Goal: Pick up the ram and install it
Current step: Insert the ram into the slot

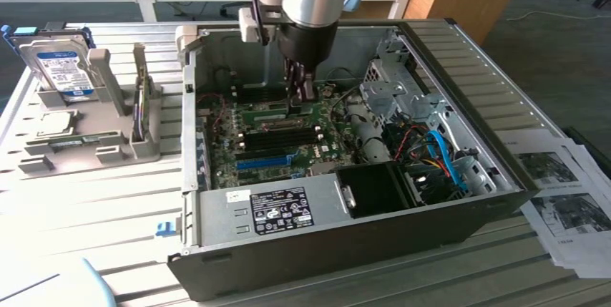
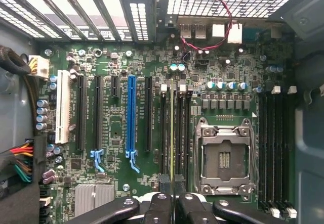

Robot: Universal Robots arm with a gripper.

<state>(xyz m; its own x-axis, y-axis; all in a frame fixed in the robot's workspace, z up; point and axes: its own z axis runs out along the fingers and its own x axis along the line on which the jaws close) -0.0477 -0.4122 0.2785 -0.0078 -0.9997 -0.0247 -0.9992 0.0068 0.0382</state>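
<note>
Open PC case (image 1: pixel 334 264); hard drive (image 1: pixel 59 69) upright in grey holder (image 1: pixel 57 164); papers (image 1: pixel 563 207).

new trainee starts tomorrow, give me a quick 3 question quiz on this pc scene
1. True or false: the case is open.
2. What do the fingers hold? A) ram B) screwdriver C) nothing
3. On which side of the exterior view does the hard drive stand?

Key: 1 true; 2 A; 3 left
</note>
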